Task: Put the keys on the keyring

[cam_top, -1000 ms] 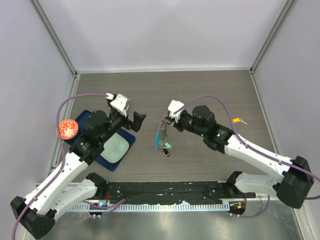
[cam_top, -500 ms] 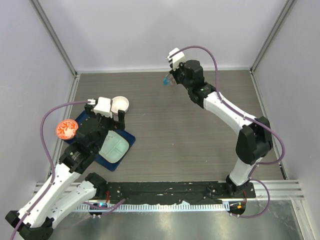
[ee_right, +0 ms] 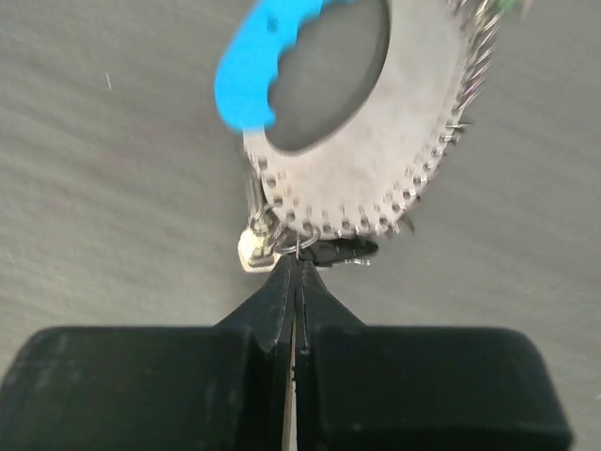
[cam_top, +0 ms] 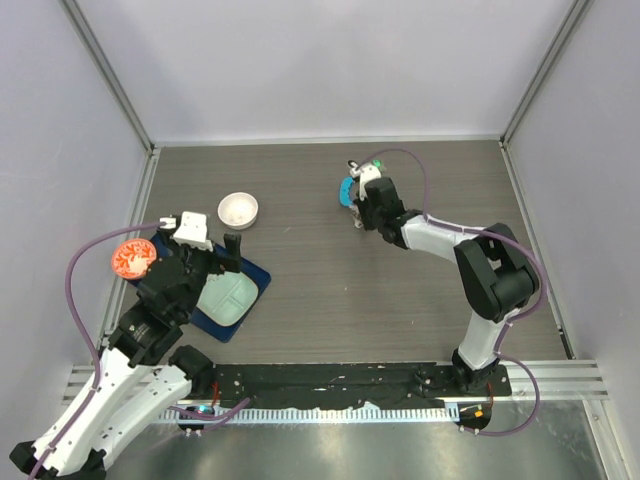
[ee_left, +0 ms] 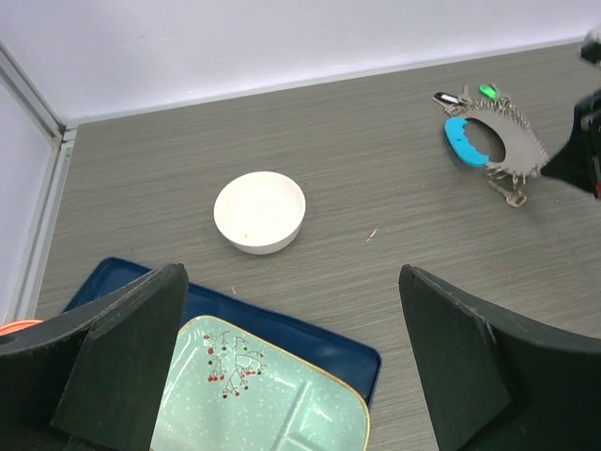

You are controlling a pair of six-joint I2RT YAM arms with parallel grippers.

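Observation:
The keyring (cam_top: 349, 190), a flat curved metal plate fringed with small metal rings and carrying a blue handle (cam_top: 343, 192), lies flat on the table at back centre. It also shows in the left wrist view (ee_left: 495, 146) and the right wrist view (ee_right: 376, 122). My right gripper (ee_right: 296, 260) is low at the ring's near edge, shut on a small split ring there, next to a black piece (ee_right: 343, 249). It also shows in the top view (cam_top: 361, 208). A small key with a black head (ee_left: 450, 97) lies at the ring's far edge. My left gripper (ee_left: 300, 376) is open and empty over the plate.
A white bowl (cam_top: 238, 210) stands left of the keyring. A blue tray (cam_top: 257, 272) holds a pale green divided plate (cam_top: 228, 297) under my left arm. An orange-red round object (cam_top: 133, 258) sits at the left wall. A small green piece (ee_left: 488, 91) lies by the keyring.
My right arm carried the keyring from table centre to the back wall, then came down, and the ring now lies on the table. My left arm pulled back toward the tray, uncovering the bowl.

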